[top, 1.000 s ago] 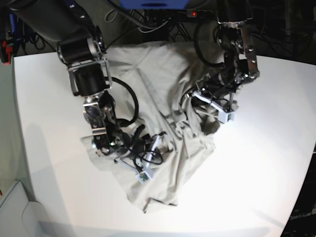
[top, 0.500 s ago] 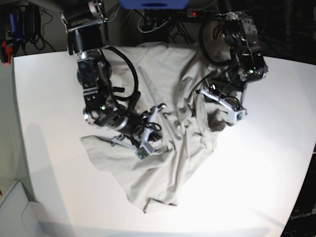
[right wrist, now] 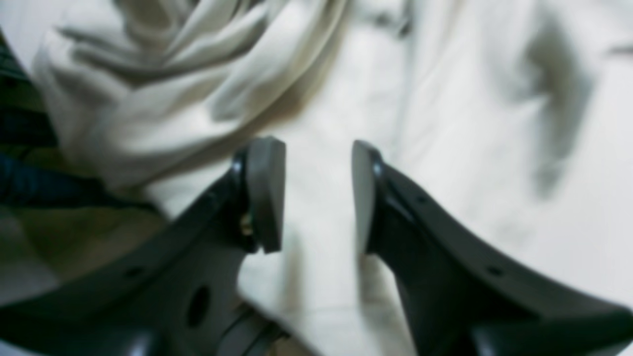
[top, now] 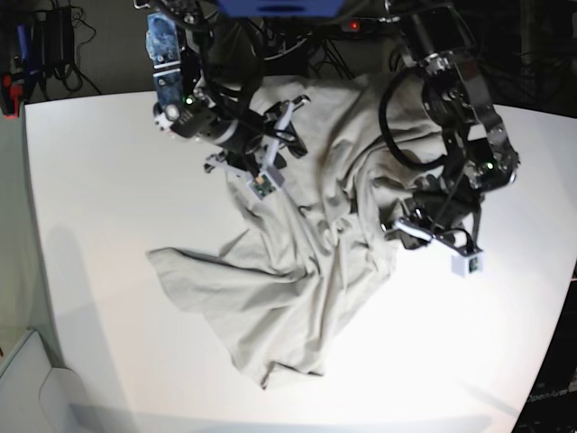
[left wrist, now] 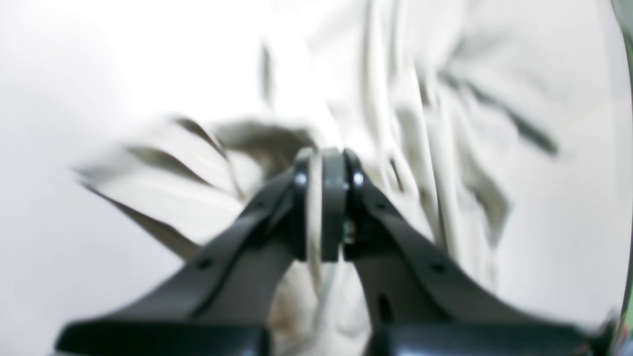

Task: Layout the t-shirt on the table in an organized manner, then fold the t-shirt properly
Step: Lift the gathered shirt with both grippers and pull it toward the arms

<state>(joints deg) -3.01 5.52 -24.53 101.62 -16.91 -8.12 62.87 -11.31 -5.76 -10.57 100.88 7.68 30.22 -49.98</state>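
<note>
Looking at the overhead view from left to right: the table (top: pixel 90 271) is bare white on the left, and the t-shirt (top: pixel 297 262) sits bunched up in the middle, running from the top centre of the frame down to a ragged corner near the bottom centre. Nowhere near laid out yet, I'd say.

Upper left of the frame, the right gripper (top: pixel 270 149) hangs over the shirt's top edge. In its own wrist view the right gripper's pads (right wrist: pixel 267 193) stand apart with nothing between them, just cloth underneath.

Right side of the frame, the left gripper (top: pixel 424 212) is up in the air. Its wrist view is blurry, but the tips are pressed together with a thin strip of the pale cloth running up between them, so it looks clamped on the shirt.

Handling-wise it's light, floppy cotton, so it'll drape and drag instead of holding any shape. Pinching mid-panel just makes more wrinkles, I reckon. Better to grab hems, shoulder seams or sleeve ends and pull outward in opposite directions.
</note>
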